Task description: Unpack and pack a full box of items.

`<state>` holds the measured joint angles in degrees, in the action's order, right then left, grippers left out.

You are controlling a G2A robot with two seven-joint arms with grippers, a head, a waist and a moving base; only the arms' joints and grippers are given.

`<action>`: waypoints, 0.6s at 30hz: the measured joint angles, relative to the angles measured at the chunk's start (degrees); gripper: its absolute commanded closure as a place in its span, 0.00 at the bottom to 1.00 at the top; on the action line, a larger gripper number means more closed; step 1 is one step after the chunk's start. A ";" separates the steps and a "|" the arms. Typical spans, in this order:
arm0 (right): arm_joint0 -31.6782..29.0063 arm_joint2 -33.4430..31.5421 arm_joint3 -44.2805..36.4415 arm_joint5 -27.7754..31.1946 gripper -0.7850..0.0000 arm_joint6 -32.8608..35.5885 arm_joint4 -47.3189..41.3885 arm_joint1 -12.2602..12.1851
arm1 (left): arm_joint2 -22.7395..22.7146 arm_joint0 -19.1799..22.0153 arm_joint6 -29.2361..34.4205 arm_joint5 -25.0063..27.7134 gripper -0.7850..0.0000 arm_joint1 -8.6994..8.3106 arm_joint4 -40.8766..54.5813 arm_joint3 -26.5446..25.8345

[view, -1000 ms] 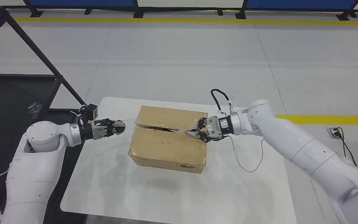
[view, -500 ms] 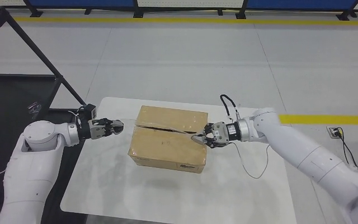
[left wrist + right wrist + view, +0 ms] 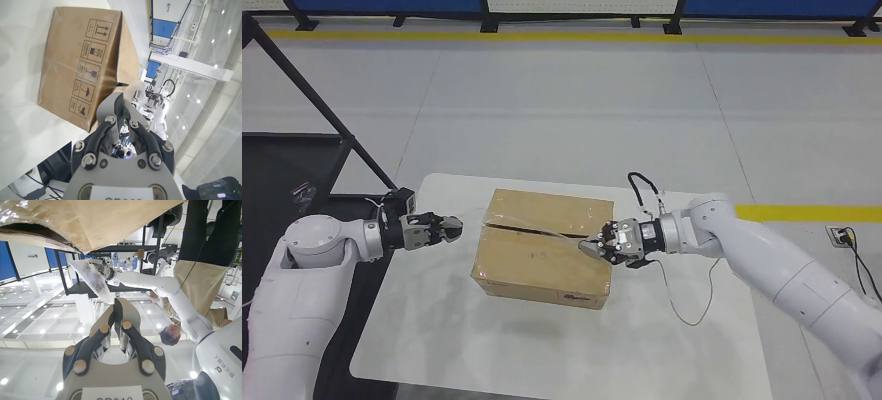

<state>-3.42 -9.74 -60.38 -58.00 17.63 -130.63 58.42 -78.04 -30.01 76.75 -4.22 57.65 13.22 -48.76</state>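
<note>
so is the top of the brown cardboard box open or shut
Partly open: a dark gap runs between the top flaps of the brown cardboard box, and the left wrist view shows one flap raised.

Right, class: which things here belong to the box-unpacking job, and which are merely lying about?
Job in hand:
cardboard box
clear tape strip, pinched in the right tool
left tool, shut, beside the box
white table

Lying about:
black frame
floor socket
yellow floor line
</note>
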 measured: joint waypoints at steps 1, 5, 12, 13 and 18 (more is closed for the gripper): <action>0.08 0.00 0.04 0.00 1.00 -0.07 0.21 -0.01 | -0.03 -0.03 0.24 0.15 1.00 -0.09 0.03 -0.14; 0.03 0.01 0.04 0.00 1.00 0.08 0.31 0.00 | -0.10 -0.41 1.40 0.75 1.00 -0.47 0.16 -1.14; -1.98 -2.12 -0.27 2.20 1.00 0.08 -1.10 -0.18 | -0.40 -1.40 6.11 1.93 1.00 -1.35 0.87 -3.79; -2.38 -2.70 0.07 1.98 1.00 -0.03 -1.92 -0.22 | -0.61 -1.54 7.09 2.06 1.00 -1.49 1.32 -4.14; -4.34 -5.20 1.75 0.14 1.00 -2.01 -8.12 0.18 | -1.78 -2.61 11.34 2.46 1.00 -2.40 3.67 -6.12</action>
<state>-7.76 -14.94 -58.63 -57.86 15.62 -138.76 58.61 -79.82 -32.62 88.10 -1.77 55.25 16.89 -54.88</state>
